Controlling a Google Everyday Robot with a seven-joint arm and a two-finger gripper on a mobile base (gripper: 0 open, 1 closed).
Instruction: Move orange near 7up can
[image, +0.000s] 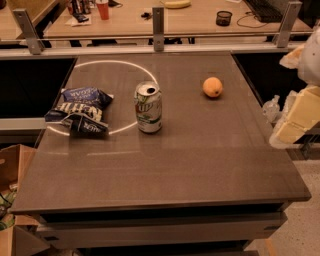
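Our gripper hangs off the right edge of the table, well apart from the orange — it is wide open. We see the orange lying on the table's far right part, apart from the can, which stands upright to its left on a white circle's line — a crumpled chip bag lies further left.
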